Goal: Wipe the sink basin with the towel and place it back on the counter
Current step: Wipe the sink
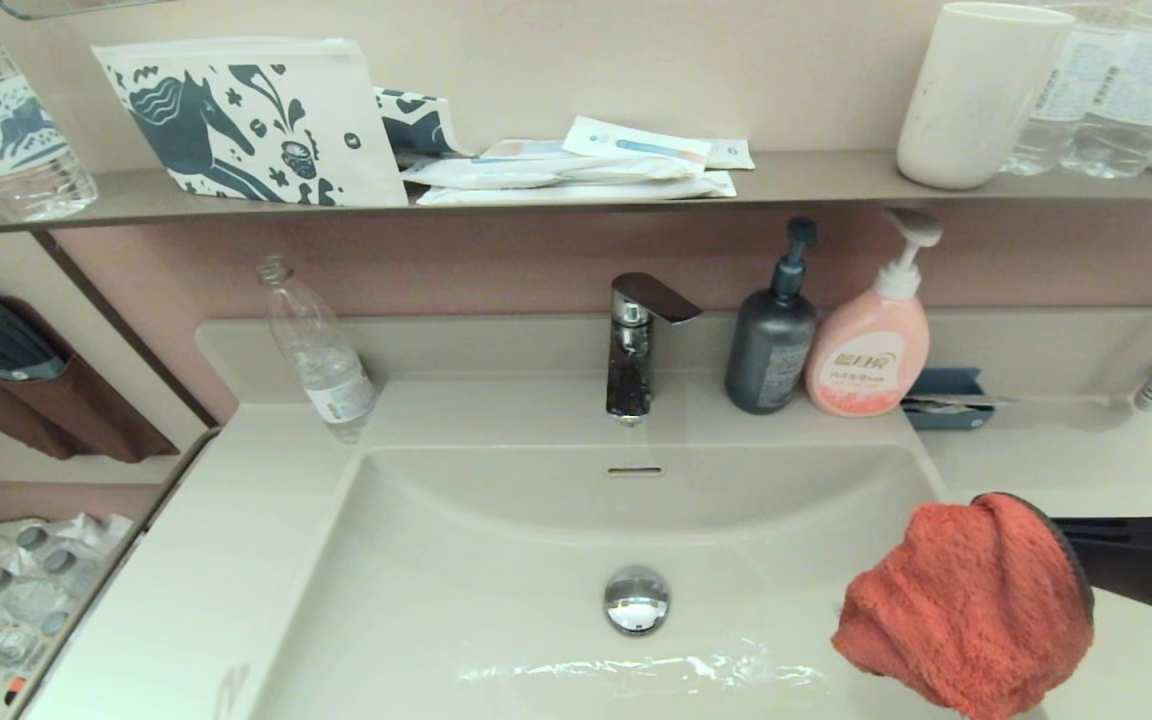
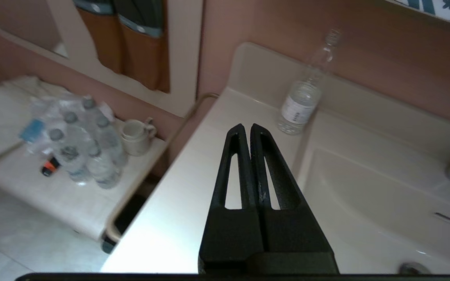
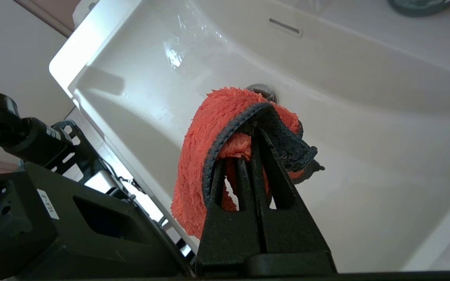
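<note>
The orange-red towel (image 1: 966,605) with its dark grey edge hangs in the air over the right side of the sink basin (image 1: 496,560), draped over my right gripper (image 3: 248,136), which is shut on it. The cloth (image 3: 201,156) covers the fingertips. The chrome drain plug (image 1: 636,598) lies left of the towel, and the overflow slot (image 1: 634,470) sits in the back wall. My left gripper (image 2: 247,130) hovers shut and empty above the left counter (image 2: 193,187), out of the head view.
A faucet (image 1: 636,345), a dark pump bottle (image 1: 772,340), a pink pump bottle (image 1: 871,345) and a blue tray (image 1: 946,400) stand along the back ledge. A clear plastic bottle (image 1: 321,355) stands at the basin's back left. A wet streak (image 1: 636,668) glistens near the basin's front.
</note>
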